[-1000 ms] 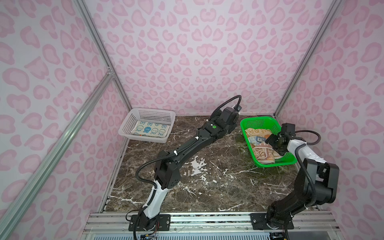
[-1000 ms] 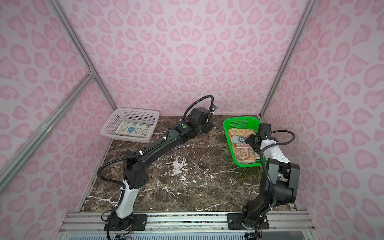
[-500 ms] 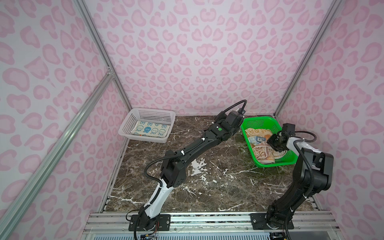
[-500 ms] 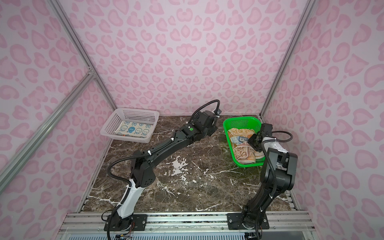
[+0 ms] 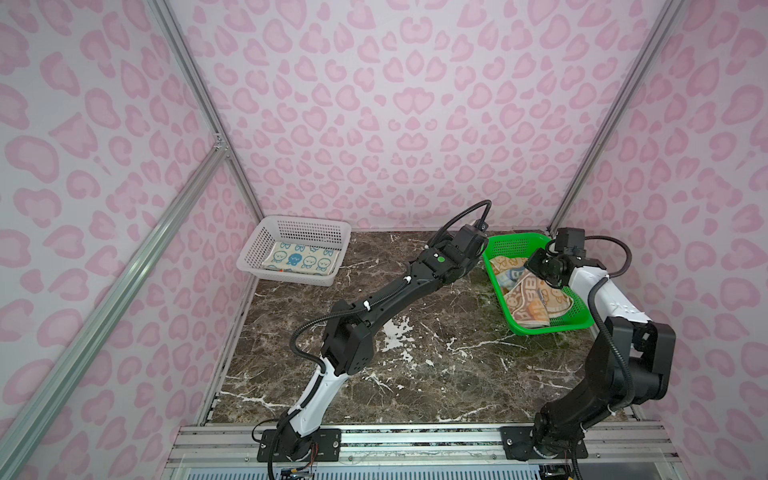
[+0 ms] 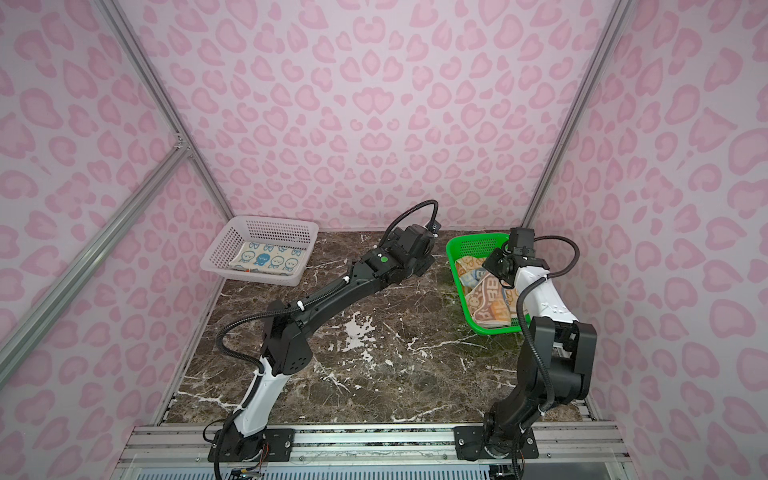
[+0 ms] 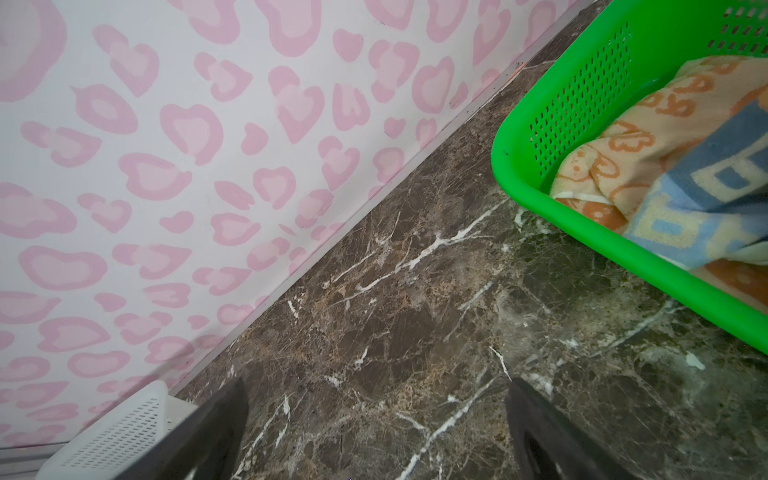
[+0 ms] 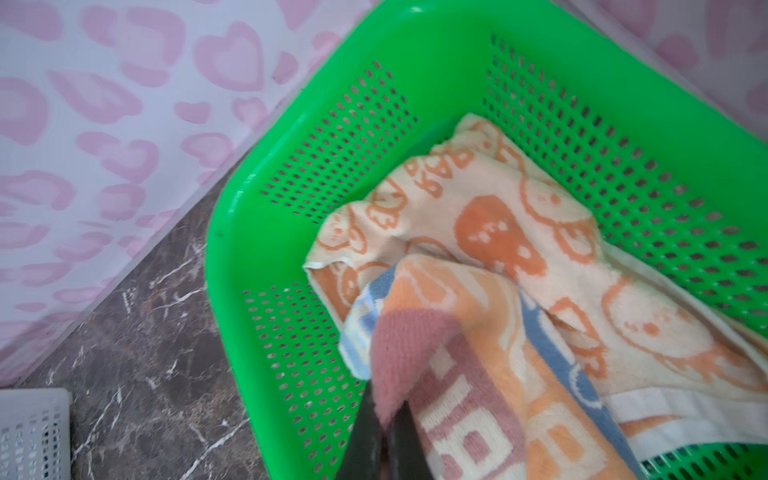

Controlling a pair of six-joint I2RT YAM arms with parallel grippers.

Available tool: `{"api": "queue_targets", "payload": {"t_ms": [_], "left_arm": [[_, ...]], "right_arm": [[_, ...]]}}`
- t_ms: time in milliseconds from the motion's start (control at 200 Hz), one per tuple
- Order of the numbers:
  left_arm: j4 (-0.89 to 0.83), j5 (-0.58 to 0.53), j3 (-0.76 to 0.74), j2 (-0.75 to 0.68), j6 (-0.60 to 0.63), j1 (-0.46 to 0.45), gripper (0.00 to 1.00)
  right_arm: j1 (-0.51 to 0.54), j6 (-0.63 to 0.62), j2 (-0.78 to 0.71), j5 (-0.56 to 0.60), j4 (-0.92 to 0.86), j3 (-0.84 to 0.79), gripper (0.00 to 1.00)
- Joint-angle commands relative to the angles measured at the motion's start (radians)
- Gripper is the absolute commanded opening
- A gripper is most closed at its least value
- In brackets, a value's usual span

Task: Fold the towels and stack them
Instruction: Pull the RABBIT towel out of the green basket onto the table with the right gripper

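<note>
Two crumpled towels (image 8: 498, 216) fill green basket (image 8: 249, 199); right gripper (image 8: 384, 415) pinches blue-orange towel (image 8: 478, 332), left gripper (image 7: 376, 388) gapes apart

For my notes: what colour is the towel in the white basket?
The towel is blue-on-cream, seen best in a top view.

We are looking at walls (image 5: 395, 104) wearing pink heart-like blotches on pale lilac, joined by silver aluminium posts (image 5: 200, 95). We are seeing a dark brown marble surface (image 5: 436, 374) with white veins.
</note>
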Motion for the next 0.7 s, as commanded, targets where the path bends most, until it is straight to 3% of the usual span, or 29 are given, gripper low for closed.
{"api": "queue_targets", "payload": {"t_ms": [0,110,415,500,635,700], "left_arm": [[-0.076,-0.061,0.012,-0.054,-0.095,0.008,0.97],[-0.11,-0.074,-0.067,-0.139,-0.206,0.033,0.97],[-0.043,0.04,-0.554,-0.577,-0.485,0.181,0.97],[-0.025,0.025,-0.657,-0.676,-0.507,0.205,0.97],[-0.02,0.027,-0.776,-0.763,-0.538,0.224,0.97],[-0.03,0.036,-0.821,-0.783,-0.553,0.226,0.97]], "right_arm": [[0.069,-0.083,-0.039,0.062,-0.092,0.068,0.0],[0.168,-0.124,-0.078,0.064,-0.15,0.175,0.0],[0.568,-0.197,-0.133,0.041,-0.223,0.508,0.0],[0.576,-0.15,-0.129,-0.015,-0.191,0.511,0.0],[0.544,-0.096,-0.078,-0.063,-0.117,0.361,0.0],[0.498,-0.058,-0.034,-0.114,-0.048,0.245,0.09]]}}
